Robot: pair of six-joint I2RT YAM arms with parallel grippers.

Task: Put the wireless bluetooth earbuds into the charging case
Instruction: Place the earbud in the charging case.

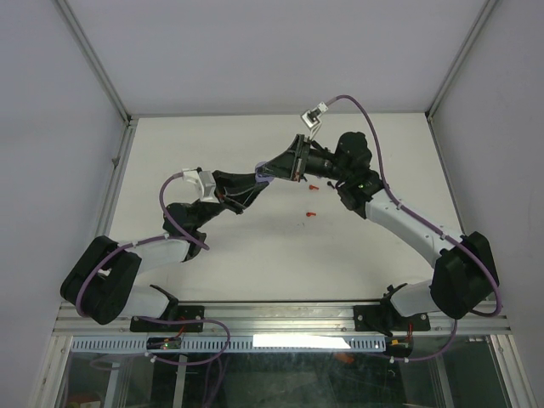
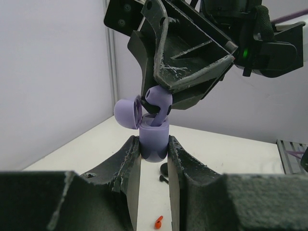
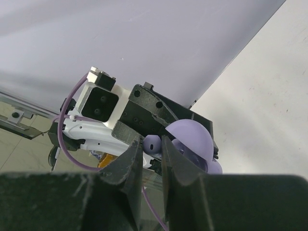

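Observation:
In the left wrist view my left gripper is shut on the lilac charging case, held upright above the table with its lid swung open to the left. From above, my right gripper is shut on a lilac earbud whose stem dips into the case's mouth. The right wrist view shows that earbud pinched between the right gripper fingers, beside the domed lid. A red earbud and a black earbud lie on the table below. From the top, both grippers meet at the case.
Two small red earbuds lie on the white table just right of the grippers. A small black disc sits by the black earbud. White walls and metal frame rails enclose the table.

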